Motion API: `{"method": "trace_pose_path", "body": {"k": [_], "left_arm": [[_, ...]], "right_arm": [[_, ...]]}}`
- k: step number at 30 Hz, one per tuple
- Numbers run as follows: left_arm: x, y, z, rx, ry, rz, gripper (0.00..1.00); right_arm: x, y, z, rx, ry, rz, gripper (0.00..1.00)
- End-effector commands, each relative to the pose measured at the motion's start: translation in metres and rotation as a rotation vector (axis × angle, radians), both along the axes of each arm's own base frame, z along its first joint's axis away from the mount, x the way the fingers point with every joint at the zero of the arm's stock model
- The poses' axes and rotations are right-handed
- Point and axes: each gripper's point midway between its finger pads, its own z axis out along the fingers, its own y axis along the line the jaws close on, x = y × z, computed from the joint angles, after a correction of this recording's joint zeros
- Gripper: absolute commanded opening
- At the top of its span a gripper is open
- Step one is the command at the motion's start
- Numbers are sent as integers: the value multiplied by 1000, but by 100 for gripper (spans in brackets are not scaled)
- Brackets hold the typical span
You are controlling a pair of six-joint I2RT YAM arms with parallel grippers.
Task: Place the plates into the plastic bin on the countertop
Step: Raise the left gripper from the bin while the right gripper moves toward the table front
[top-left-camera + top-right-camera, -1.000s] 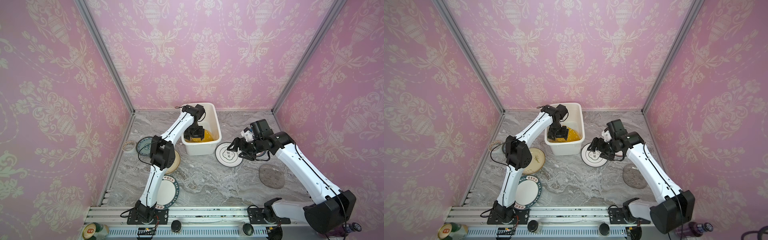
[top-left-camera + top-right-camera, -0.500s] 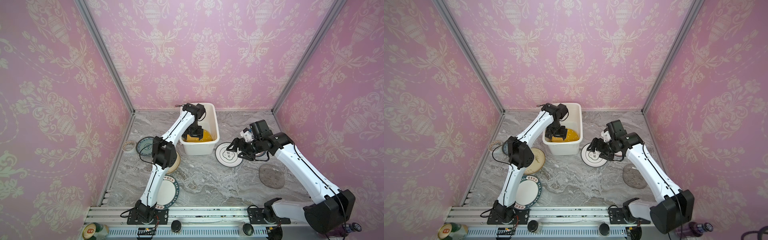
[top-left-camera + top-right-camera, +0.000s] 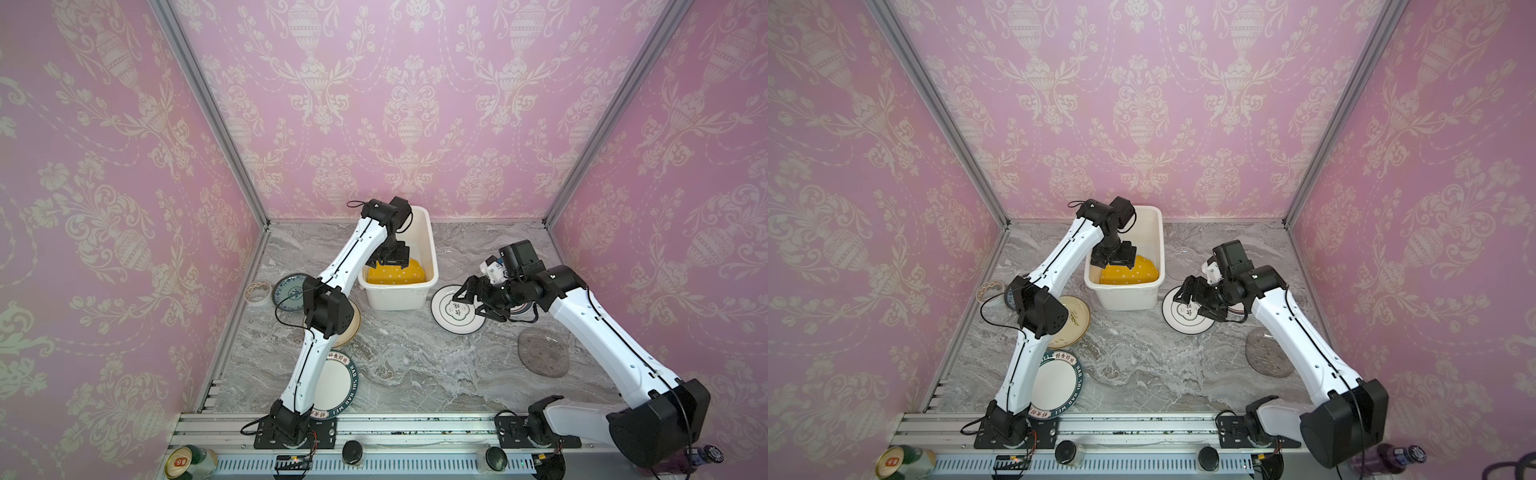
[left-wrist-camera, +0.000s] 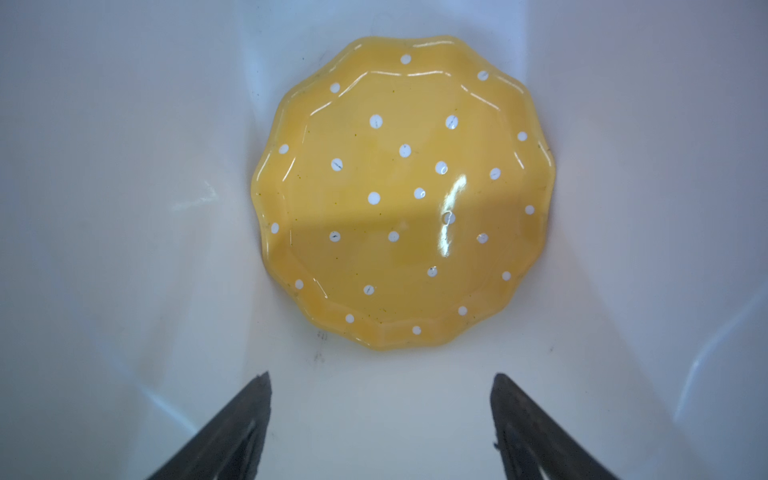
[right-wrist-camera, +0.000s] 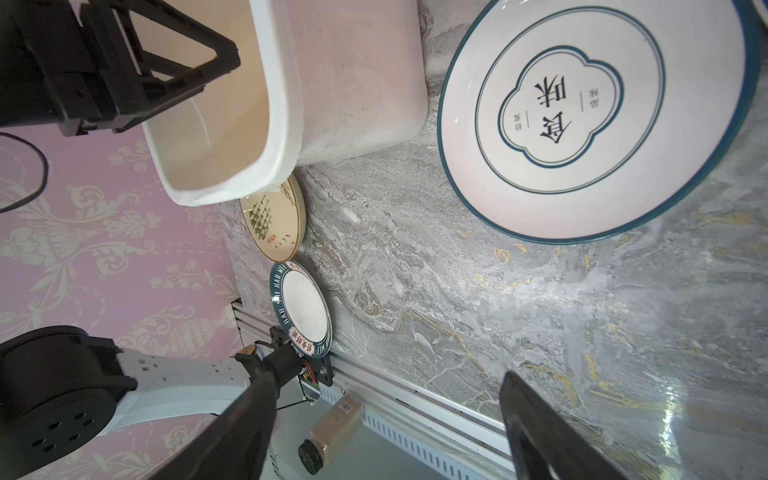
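A: Nearest first: what of the lettered-rim plate (image 3: 338, 384)?

B: Flat on the countertop (image 3: 415, 365) at near left, partly hidden under the left arm. Untouched. Likewise the cream plate (image 3: 1073, 320) just beyond, and the grey glass plate (image 3: 542, 352) at near right, well apart from everything.

A: And midway back, the right gripper (image 3: 478, 303)?

B: Spread wide, gripping nothing. Hanging over the right edge of the ringed plate (image 3: 453, 309), itself flat just right of the plastic bin (image 3: 395, 299). Tilted and pointing left, probably to straddle that rim for a pinch, with no other hold on a plate lying flush against stone. Cannot tell from above whether touching; clear of the plate in the wrist view.

A: Anything at far left?

B: A small beige dish by the wall, and the blue-patterned plate (image 3: 291, 291), flat, waiting.

A: Then the bin, and the left gripper (image 4: 380, 378)?

B: Reaching down inside the bin, equally wide apart, empty. Just ahead of the tips, the yellow dotted plate (image 4: 403, 191), settled on the bin floor toward the near end, touched by nothing. Reads as one plate delivered. So low, presumably, to spare ceramic a fall. Leaves at least five outside.
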Motion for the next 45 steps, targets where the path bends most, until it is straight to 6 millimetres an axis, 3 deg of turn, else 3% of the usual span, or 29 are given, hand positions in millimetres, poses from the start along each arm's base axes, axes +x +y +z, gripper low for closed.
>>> {"method": "trace_pose_path", "body": {"k": [1,5,14,19,21,24,27,29,34,39,45], "left_arm": [[5,-4,49,-59,-134,-11,85],[9,-5,86,-108,-242,-19,85],[-4,5,202,-178,-589,-144,84],[-30,19,258,-211,-791,-214,85],[-41,27,270,-224,-876,-225,86],[-65,45,293,-263,-1057,-210,99],[-94,71,300,-273,-1198,-159,99],[-107,90,295,-230,-1200,-118,99],[-131,121,254,-95,-1029,-64,99],[-144,148,218,-45,-859,106,99],[-156,153,163,-81,-633,263,99]], "right_arm": [[-3,-3,11,5,-27,-2,85],[-2,-6,18,-14,-41,1,86],[7,-15,41,-49,-103,-5,86],[14,-22,59,-67,-160,-24,86],[17,-27,68,-70,-187,-45,86],[24,-35,81,-76,-234,-79,86],[30,-34,93,-52,-302,-84,86],[32,-29,101,-6,-352,-84,85],[29,-4,107,177,-456,-87,83],[-2,45,82,301,-486,58,81],[-48,108,22,350,-376,216,82]]}}
